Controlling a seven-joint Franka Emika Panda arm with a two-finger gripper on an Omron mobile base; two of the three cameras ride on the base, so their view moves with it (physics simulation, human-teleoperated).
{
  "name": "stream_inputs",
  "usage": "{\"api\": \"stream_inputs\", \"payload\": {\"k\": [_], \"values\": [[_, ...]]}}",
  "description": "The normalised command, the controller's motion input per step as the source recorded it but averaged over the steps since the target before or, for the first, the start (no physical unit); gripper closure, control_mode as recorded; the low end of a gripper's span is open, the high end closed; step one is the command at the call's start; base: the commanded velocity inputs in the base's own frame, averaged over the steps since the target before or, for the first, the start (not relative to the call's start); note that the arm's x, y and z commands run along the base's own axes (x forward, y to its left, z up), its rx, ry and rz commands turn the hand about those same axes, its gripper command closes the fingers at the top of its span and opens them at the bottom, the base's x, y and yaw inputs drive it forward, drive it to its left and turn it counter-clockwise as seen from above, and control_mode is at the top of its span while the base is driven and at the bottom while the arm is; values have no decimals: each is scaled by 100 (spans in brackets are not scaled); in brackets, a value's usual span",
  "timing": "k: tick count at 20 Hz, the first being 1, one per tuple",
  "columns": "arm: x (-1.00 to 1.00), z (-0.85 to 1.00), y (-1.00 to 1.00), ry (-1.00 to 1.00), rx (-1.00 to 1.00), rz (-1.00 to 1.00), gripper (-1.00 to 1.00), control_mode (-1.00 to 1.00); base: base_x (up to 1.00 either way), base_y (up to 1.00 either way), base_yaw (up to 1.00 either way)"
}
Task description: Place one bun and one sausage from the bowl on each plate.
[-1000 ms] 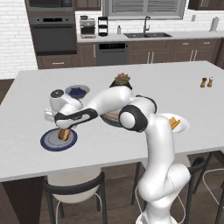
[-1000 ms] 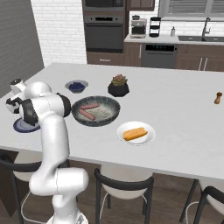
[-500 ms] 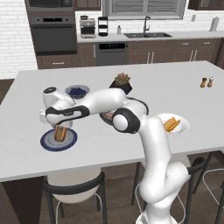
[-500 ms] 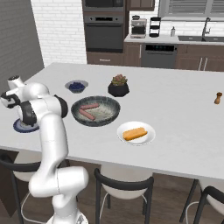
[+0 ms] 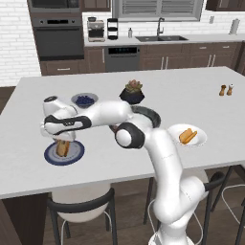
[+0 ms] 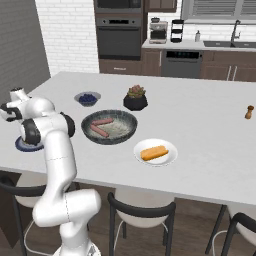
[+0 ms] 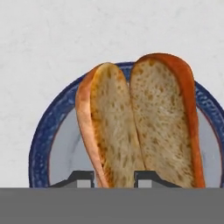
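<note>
From the left base camera, the arm reaches to the left of the frame, its jaws [image 5: 61, 142] pinching a bun [image 5: 61, 148] that hangs end-down over the blue plate [image 5: 64, 153] at the counter's [image 5: 191, 95] near left edge; whether the bun touches the plate I cannot tell. At right centre the white plate [image 5: 197, 141] carries a second bun [image 5: 187, 136]. Behind the arm sit a berry bowl [image 5: 84, 100] and a potted plant [image 5: 132, 92], with two shakers [image 5: 226, 89] far right. From the right base camera, the bowl [image 6: 109, 127] lies mid-frame with two sausages [image 6: 99, 126] inside, the white plate [image 6: 155, 152] with its bun [image 6: 154, 152] just right and nearer, the blue plate [image 6: 28, 146] at far left half hidden behind the arm, and the berry bowl [image 6: 87, 98] and plant [image 6: 135, 98] beyond. From the hand camera, the split bun [image 7: 138, 120] fills the centre, its lower end between the finger tips [image 7: 80, 178], over the blue plate [image 7: 43, 144].
</note>
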Motion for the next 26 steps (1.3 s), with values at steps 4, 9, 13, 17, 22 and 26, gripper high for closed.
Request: {"api": "stream_inputs", "payload": {"k": [4, 9, 13, 17, 22, 26], "values": [[0, -38, 10, 0, -3, 0, -100, -100, 0, 0, 0], [-5, -9, -7, 0, 0, 0, -100, -100, 0, 0, 0], [-3, 14, -3, 0, 0, 0, -100, -100, 0, 0, 0], [-25, 71, -12, 0, 0, 0, -100, -100, 0, 0, 0], [-6, 33, -75, 0, 1, 0, -100, -100, 0, 0, 0], [0, 11, -100, 0, 3, 0, -100, -100, 0, 0, 0]]}}
